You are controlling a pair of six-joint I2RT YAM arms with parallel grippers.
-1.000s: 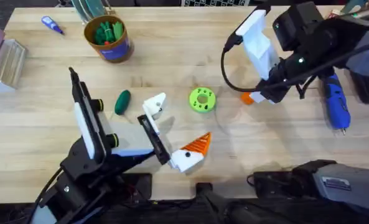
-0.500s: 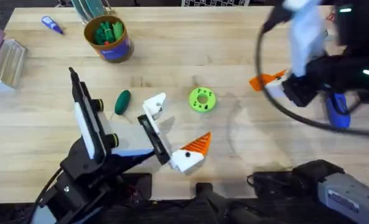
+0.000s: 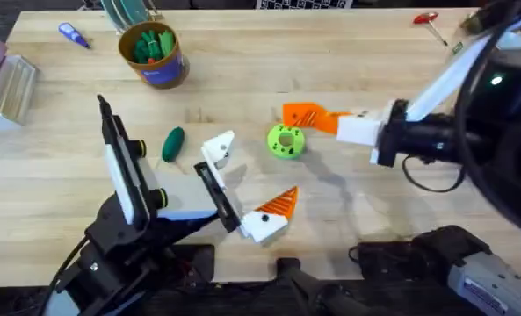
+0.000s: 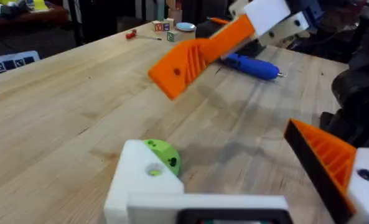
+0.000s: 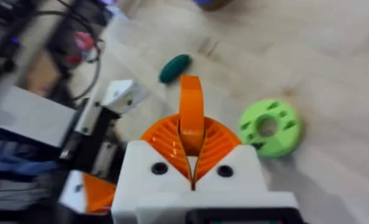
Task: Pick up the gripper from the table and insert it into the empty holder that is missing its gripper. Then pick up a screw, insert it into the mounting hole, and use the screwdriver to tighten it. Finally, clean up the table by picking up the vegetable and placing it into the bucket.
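Wooden table, bucket holding green pieces, right fingers clamping gripper, left fingers' spread unclear

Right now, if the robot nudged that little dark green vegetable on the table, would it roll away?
Probably a little. The vegetable is a smooth oval lying on its side on the flat wooden table, so a sideways push could roll it. Its elongated shape would likely make it wobble or curve rather than travel straight. It looks small, so probably light.
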